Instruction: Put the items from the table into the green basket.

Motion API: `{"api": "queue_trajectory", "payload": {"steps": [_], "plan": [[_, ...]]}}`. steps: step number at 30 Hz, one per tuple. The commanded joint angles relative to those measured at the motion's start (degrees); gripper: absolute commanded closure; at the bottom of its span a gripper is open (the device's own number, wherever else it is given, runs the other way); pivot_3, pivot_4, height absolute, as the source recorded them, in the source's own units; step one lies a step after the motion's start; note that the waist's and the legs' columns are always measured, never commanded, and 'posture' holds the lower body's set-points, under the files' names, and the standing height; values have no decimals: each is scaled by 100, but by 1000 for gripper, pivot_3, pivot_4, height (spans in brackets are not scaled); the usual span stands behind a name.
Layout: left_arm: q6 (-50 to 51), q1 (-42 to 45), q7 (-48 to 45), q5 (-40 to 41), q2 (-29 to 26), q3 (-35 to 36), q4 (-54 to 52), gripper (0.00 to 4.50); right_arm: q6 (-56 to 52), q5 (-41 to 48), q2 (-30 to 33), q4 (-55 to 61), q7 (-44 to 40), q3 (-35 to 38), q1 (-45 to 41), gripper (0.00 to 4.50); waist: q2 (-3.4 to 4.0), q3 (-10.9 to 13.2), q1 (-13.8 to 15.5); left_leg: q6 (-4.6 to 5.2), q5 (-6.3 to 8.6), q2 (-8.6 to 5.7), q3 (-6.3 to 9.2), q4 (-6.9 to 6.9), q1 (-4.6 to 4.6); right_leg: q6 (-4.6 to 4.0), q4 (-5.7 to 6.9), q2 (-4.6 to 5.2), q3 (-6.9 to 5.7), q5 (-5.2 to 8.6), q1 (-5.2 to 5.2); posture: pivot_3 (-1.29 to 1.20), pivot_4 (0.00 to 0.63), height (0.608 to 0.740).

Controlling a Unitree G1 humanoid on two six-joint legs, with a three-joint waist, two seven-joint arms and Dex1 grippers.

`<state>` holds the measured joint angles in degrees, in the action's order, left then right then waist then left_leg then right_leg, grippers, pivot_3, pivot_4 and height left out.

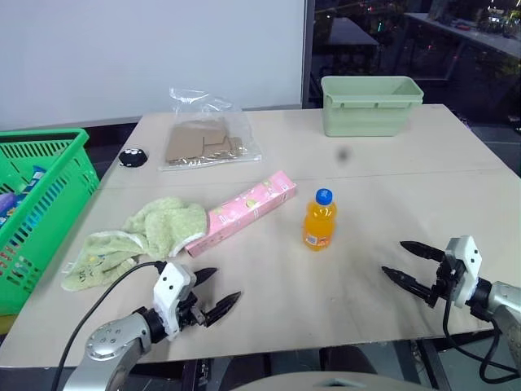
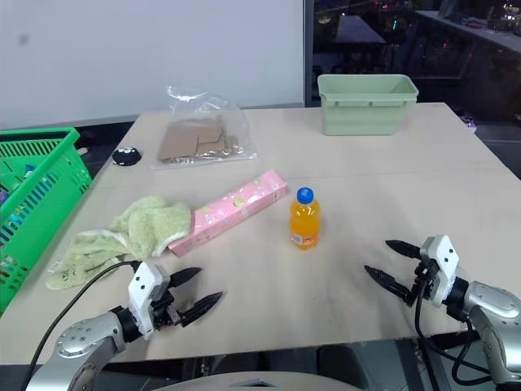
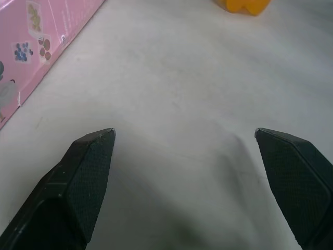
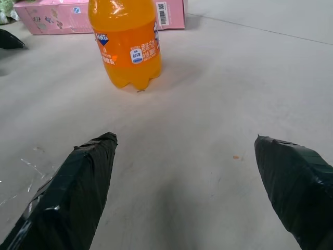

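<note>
Beige wood-look board forms the bench, a large rectangle with a faint seam running across it; behind stand a white wall panel and dark glazing. At the bench's left edge sits the green basket, lattice-sided, with some contents inside. A pale mint tub stands at the far right side. A clear bag of cardboard pieces lies at the far side, a small black object just left of it. The pale green cloth lies left of centre, touching the pink box, which lies diagonally. The orange bottle stands upright, near the box's right end. Left claw and right claw hover near the front edge, both spread wide, empty.
</note>
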<state>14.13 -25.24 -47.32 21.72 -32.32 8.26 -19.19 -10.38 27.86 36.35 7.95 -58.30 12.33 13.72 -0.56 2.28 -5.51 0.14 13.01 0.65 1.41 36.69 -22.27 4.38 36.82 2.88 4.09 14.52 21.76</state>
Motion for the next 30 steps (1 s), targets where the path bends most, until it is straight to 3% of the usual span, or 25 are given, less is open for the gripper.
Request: {"api": "queue_trajectory", "payload": {"steps": [1,14,23,30], "plan": [[-18,-26,98,147,16,134,-403,62,202,76,53,97,-141,123,-51,0,0,0,0,0,0,-1,0,0,-1,0,0,-1,0,0,0,-76,0,740],[-162,-89,581,14,268,191,-692,62,260,392,146,75,-518,285,-153,0,-5,7,52,0,0,-2,0,-2,-1,1,-2,-1,-2,0,0,-64,9,740],[1166,1705,1632,1066,-115,1500,-804,62,-756,1585,877,842,-673,869,-854,0,9,42,163,12,-7,-11,-4,0,-2,1,0,-13,-5,0,-1,-68,7,740],[2593,3062,3661,535,-109,2066,19,62,-1975,3218,1402,1535,-465,1258,-1906,0,-4,42,157,30,-17,-9,14,3,-15,15,0,-32,-8,-9,-3,-69,3,740]]}}
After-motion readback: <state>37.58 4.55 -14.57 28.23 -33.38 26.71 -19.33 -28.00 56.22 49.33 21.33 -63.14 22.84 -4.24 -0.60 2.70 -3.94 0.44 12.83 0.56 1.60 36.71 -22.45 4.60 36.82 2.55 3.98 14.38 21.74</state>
